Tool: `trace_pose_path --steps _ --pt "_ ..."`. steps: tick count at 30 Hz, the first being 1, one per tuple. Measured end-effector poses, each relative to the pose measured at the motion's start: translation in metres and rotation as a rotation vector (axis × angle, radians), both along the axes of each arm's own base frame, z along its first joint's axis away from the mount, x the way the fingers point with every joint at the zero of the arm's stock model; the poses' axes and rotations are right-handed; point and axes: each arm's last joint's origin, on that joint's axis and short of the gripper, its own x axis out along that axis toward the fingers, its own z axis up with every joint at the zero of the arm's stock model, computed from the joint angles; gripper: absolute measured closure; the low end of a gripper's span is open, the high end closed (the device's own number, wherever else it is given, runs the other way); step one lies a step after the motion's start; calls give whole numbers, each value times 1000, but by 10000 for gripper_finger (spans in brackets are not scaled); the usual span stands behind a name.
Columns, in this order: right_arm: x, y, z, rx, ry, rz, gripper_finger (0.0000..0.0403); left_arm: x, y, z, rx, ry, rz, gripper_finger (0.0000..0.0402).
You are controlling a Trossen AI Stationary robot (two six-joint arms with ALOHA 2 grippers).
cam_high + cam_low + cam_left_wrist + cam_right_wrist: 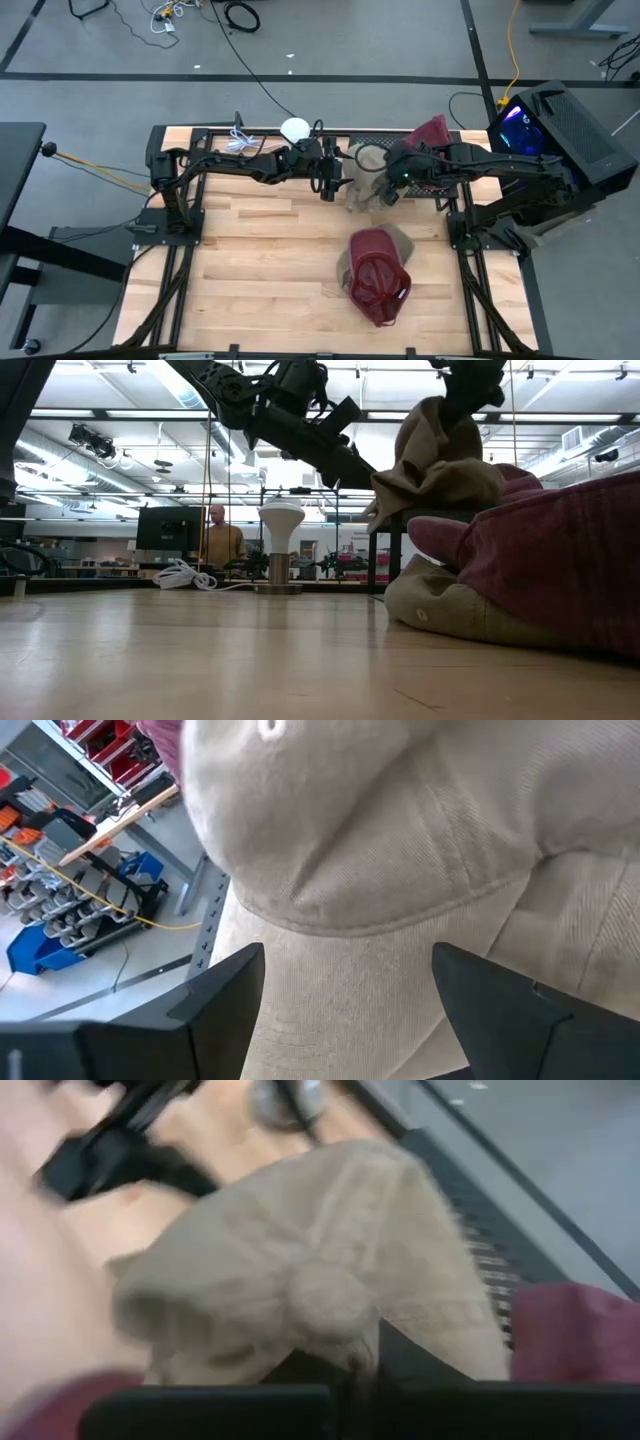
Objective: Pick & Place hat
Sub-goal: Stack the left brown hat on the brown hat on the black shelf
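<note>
We lift the tan hat (358,190)

Right fingers (385,192) pinch it above the desk (260,260); left fingers (326,188) are open beside it. It may slip.

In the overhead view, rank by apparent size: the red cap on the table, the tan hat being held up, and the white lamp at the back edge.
Largest to smallest, as seen from above:
1. red cap, lying on a tan hat
2. tan hat, hanging from the right gripper; partly hidden, so the ranking against the cap is unsure
3. white lamp, clearly the smallest
</note>
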Motion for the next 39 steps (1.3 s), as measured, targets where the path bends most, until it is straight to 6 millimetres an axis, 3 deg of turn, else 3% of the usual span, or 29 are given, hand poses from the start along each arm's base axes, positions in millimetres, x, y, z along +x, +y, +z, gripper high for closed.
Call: trace_pose_path --steps 9,18,21,25,33,39 --pt "2 2 2 -63 65 232 312 0 0 0 -24 -5 9 107" --pt "-14 4 41 -166 -24 356 229 0 0 0 -52 -12 18 107" --pt "-21 14 47 -256 -1 513 212 0 0 0 -53 -14 20 107" --pt "-18 41 50 -365 -10 702 208 0 0 0 -51 -16 28 107" --pt "-19 81 48 -459 -19 789 226 0 1 1 -49 -22 30 107" --pt "-16 97 20 -403 2 807 229 0 1 1 -67 -26 37 107"
